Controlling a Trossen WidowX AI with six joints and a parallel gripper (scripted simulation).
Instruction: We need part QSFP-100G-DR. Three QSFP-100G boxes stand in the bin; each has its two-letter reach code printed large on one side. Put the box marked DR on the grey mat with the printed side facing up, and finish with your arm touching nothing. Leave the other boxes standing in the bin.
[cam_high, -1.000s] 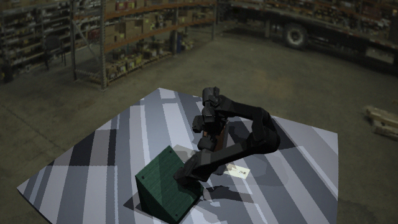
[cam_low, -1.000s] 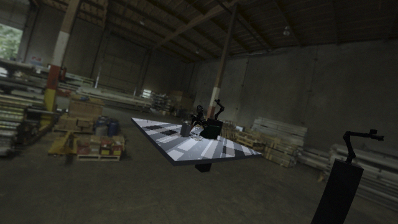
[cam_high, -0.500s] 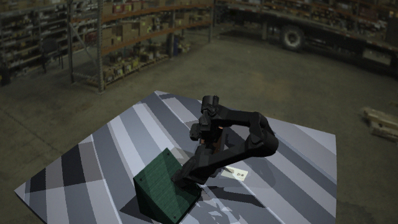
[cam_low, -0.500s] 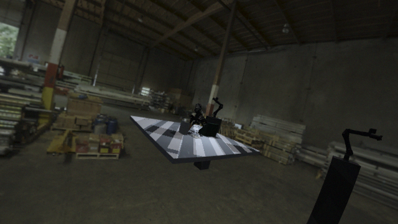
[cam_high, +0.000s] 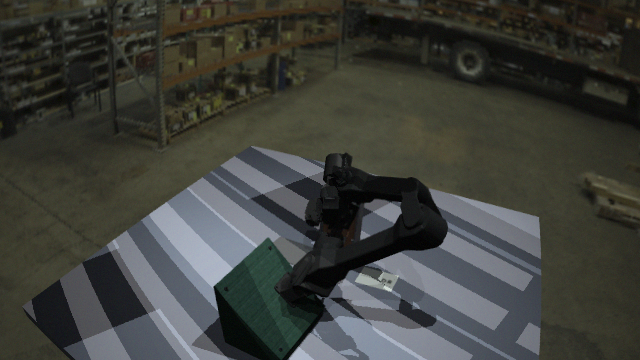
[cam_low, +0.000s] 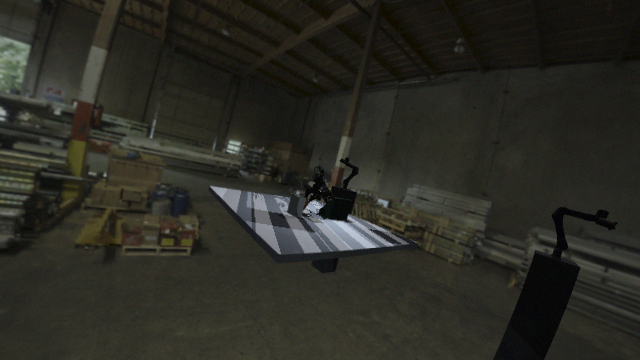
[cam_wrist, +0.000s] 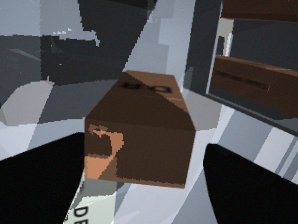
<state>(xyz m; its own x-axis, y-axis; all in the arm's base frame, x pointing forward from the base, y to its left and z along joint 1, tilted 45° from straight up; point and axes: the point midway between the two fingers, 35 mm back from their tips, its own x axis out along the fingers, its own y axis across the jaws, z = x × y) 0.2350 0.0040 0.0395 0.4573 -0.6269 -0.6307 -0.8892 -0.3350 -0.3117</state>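
Gripper (cam_high: 334, 222) (cam_low: 312, 196) (cam_wrist: 147, 148) with fingers spread, astride the box marked DR (cam_wrist: 140, 152) but not pinching; clear gap at the right finger, contact at the left one too close to call in the wrist view. Blurred letters uppermost, apparently DR upside down. Not down on the grey mat (cam_high: 288, 248) (cam_wrist: 207, 112) but in front of it, with contact underneath hidden. Farther out, to the right in the wrist view, the bin (cam_wrist: 250, 114) with other boxes (cam_wrist: 257, 85); at lower left, a pale card (cam_high: 367, 280) (cam_wrist: 97, 200). Left and near in the top view, a green wedge (cam_high: 260, 300).

Main risk: dragging or tipping the box by lifting off with the left finger rubbing. Also possible: knocking the bin by swinging right too low, or a short drop if not fully seated.

Count: one box between fingers, two in the bin, one mat, one bin, one card, one wedge.
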